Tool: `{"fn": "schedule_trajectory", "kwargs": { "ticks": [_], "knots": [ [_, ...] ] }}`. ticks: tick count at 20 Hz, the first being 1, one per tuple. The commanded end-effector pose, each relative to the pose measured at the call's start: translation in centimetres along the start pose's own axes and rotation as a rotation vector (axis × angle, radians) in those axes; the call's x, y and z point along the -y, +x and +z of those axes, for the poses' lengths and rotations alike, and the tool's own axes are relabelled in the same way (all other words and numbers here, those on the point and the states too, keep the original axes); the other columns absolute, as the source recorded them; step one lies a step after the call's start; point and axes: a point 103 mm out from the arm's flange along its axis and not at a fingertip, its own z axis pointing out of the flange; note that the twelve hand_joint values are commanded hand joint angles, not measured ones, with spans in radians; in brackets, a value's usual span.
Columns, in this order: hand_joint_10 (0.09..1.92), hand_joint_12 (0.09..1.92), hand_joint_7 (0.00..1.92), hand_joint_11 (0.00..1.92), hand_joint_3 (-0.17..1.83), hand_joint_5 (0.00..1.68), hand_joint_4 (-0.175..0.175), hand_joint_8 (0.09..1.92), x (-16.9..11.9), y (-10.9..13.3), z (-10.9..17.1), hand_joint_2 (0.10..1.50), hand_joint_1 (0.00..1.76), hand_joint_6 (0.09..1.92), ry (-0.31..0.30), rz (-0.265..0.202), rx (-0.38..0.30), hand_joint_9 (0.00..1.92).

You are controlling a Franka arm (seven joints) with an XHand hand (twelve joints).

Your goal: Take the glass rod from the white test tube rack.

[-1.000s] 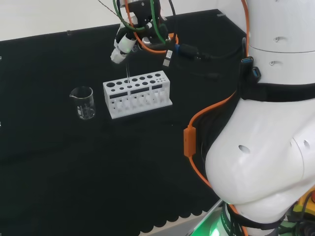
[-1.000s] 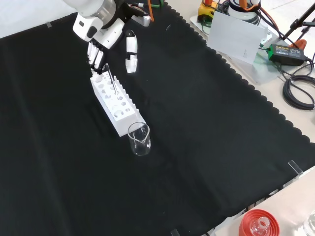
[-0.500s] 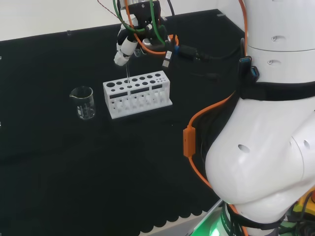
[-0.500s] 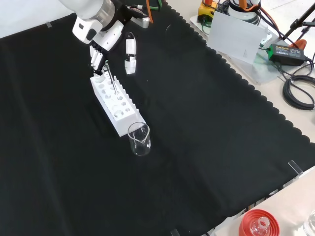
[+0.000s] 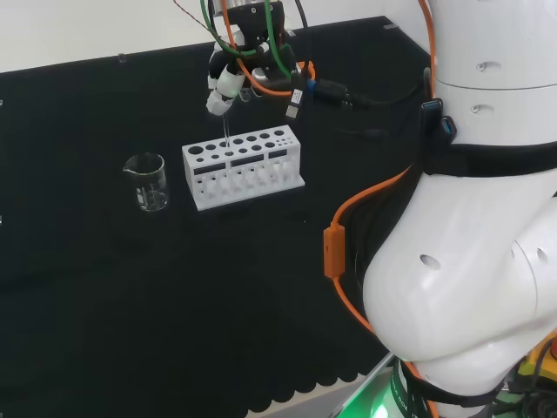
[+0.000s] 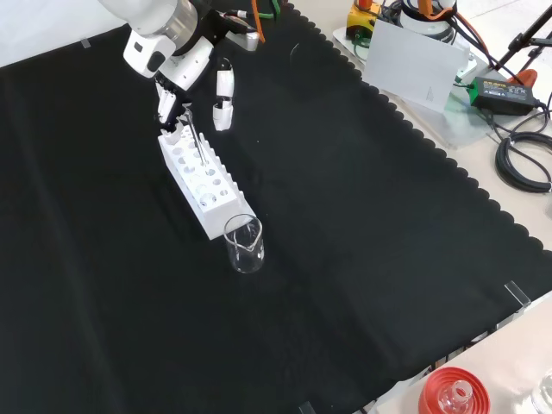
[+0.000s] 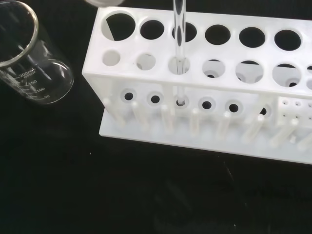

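Note:
The white test tube rack (image 5: 244, 165) (image 6: 198, 177) (image 7: 195, 63) stands on the black cloth. A thin glass rod (image 5: 225, 131) (image 6: 196, 138) (image 7: 179, 29) stands nearly upright in one of its holes, with its lower end in the rack's bottom plate. My hand (image 5: 224, 83) (image 6: 191, 67) hovers just above the rack at the rod's top. Its fingers (image 6: 164, 103) hang on one side of the rod and its thumb (image 6: 222, 97) on the other, a clear gap off. The fingers look relaxed, not closed round the rod.
An empty glass beaker (image 5: 148, 181) (image 6: 244, 244) (image 7: 29, 58) stands just off one end of the rack. A red ribbed stand (image 6: 453, 392) sits at the cloth's near edge in the front view. Cables and a power supply (image 6: 500, 86) lie beyond the scalloped edge.
The hand has shifted a little over the rod's top and its thumb has come slightly nearer the rod. The rod, rack and beaker have not moved.

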Motion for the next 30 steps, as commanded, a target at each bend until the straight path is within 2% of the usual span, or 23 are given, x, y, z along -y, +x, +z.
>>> {"fn": "schedule_trajectory", "kwargs": {
  "ticks": [1, 6, 14, 15, 17, 20, 25, 27, 28, 30],
  "knots": [
    [0.74, 1.17, 0.53, 1.01, -0.17, 0.33, -0.090, 0.89, -0.4, -0.1, -0.1, 0.97, 0.85, 0.72, -0.007, 0.007, 0.004, 0.93],
    [0.71, 1.15, 0.62, 1.07, -0.17, 0.45, -0.130, 0.88, -0.8, -0.5, -0.4, 0.99, 0.89, 0.83, -0.018, 0.023, 0.006, 0.98],
    [0.64, 1.08, 0.74, 1.18, -0.17, 0.56, -0.170, 0.86, -1.2, -1.1, -0.5, 1.01, 0.92, 0.87, -0.032, 0.024, -0.007, 1.10],
    [0.62, 1.05, 0.77, 1.21, -0.17, 0.59, -0.173, 0.85, -1.2, -1.0, -0.6, 1.02, 0.93, 0.87, -0.039, 0.032, 0.009, 1.12],
    [0.59, 1.01, 0.81, 1.27, -0.17, 0.65, -0.175, 0.84, -1.3, -0.9, -0.6, 1.03, 0.96, 0.86, -0.059, 0.026, -0.006, 1.18],
    [0.53, 0.97, 0.85, 1.33, -0.17, 0.68, -0.175, 0.83, -1.4, -1.1, -0.5, 1.04, 0.99, 0.85, -0.053, 0.008, -0.005, 1.24],
    [0.51, 0.96, 0.85, 1.34, -0.17, 0.64, -0.175, 0.83, -1.4, -1.1, -0.5, 1.03, 0.98, 0.86, -0.021, 0.000, 0.001, 1.26],
    [0.50, 0.97, 0.83, 1.32, -0.17, 0.58, -0.175, 0.83, -1.4, -1.1, -0.5, 1.01, 0.97, 0.89, -0.030, -0.003, 0.004, 1.25],
    [0.51, 0.98, 0.82, 1.32, -0.17, 0.56, -0.175, 0.83, -1.2, -0.7, -0.7, 1.01, 0.96, 0.90, -0.025, 0.054, 0.018, 1.24],
    [0.51, 0.99, 0.82, 1.31, -0.17, 0.54, -0.175, 0.84, -1.1, -0.2, -0.8, 1.01, 0.96, 0.91, -0.031, 0.060, 0.028, 1.24]
  ]
}}
